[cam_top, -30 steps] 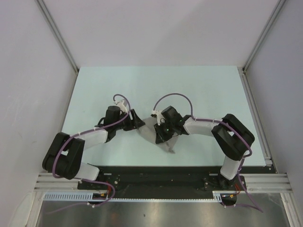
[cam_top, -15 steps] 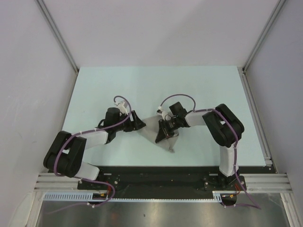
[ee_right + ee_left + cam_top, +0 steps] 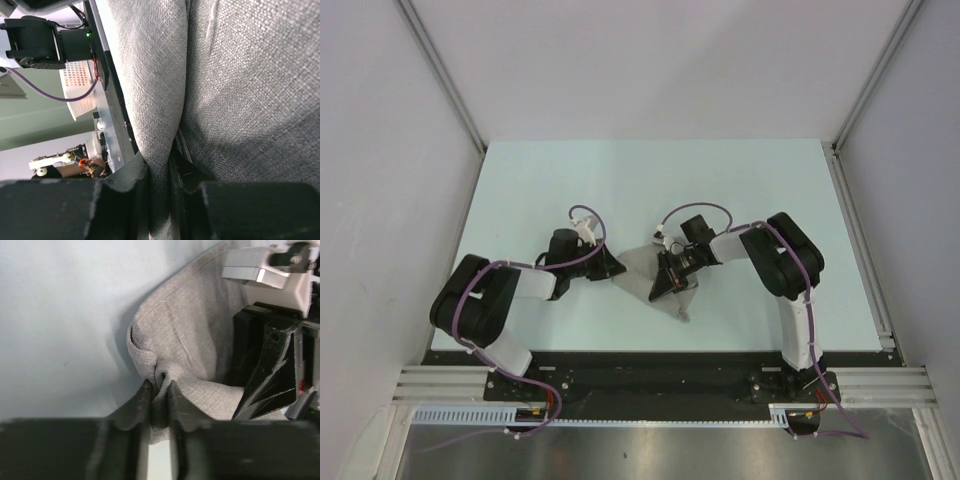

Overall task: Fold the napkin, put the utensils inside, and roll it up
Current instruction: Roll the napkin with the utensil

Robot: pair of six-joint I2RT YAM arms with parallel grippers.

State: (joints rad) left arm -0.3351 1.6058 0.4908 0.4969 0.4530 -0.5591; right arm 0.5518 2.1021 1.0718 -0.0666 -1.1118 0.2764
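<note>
On the counter (image 3: 520, 180), the left jaws pinch a bunched edge of the grey napkin (image 3: 638, 268); the right jaws squeeze another fold close by.

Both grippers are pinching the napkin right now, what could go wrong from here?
The left gripper grips only a small bunched wad of the napkin, which might slip free under tension. The right gripper works close beside it, so the two could collide. The cloth is crumpled, so any fold may come out crooked.
</note>
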